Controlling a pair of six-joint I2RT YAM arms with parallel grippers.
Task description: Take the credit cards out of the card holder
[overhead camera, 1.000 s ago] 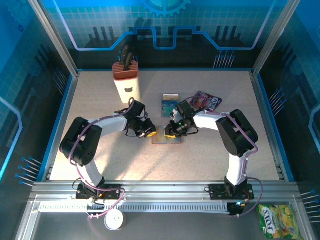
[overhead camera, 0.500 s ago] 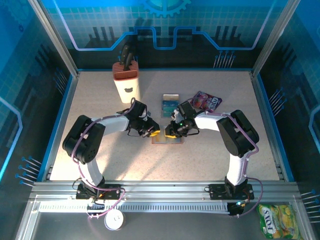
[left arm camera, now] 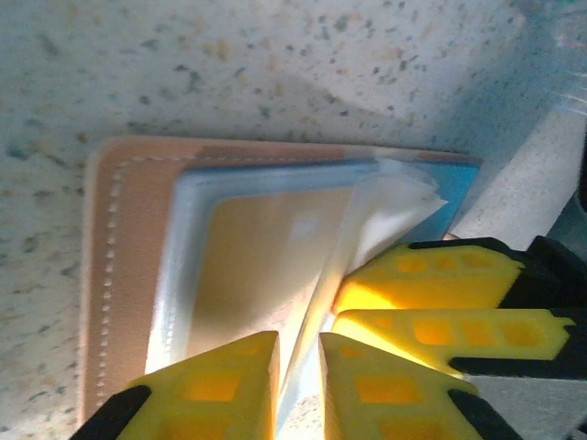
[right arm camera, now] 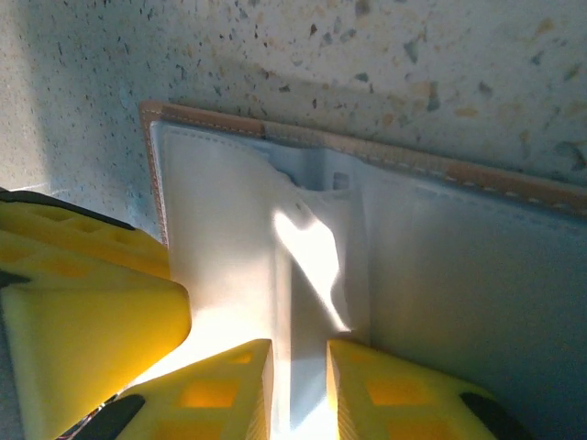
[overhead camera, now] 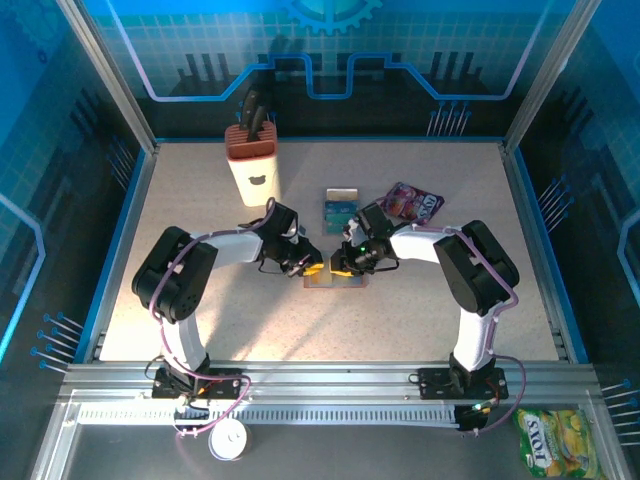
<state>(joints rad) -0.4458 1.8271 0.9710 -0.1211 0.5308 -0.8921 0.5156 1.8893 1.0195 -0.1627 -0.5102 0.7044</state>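
Note:
The card holder (overhead camera: pixel 335 281) lies open on the table between my two grippers. In the left wrist view its tan stitched rim (left arm camera: pixel 110 275) frames clear sleeves, and a tan-orange credit card (left arm camera: pixel 257 266) sits inside one. My left gripper (left arm camera: pixel 298 344) (overhead camera: pixel 313 266) is slightly open around the thin edge of a clear sleeve leaf. My right gripper (right arm camera: pixel 300 353) (overhead camera: pixel 341 266) is slightly open around a raised pale sleeve fold of the holder (right arm camera: pixel 459 302). Two more credit cards (overhead camera: pixel 340 207), teal and tan, lie on the table behind the holder.
A purple snack packet (overhead camera: pixel 412 203) lies right of the loose cards. A knife block (overhead camera: pixel 252 165) stands at the back left. The grippers nearly touch: the right one's fingers (left arm camera: pixel 431 275) show in the left wrist view, the left one's fingers (right arm camera: pixel 83 302) in the right wrist view.
My left arm has shifted a little to the right, bringing its gripper closer in over the card holder. The right arm has stayed still.

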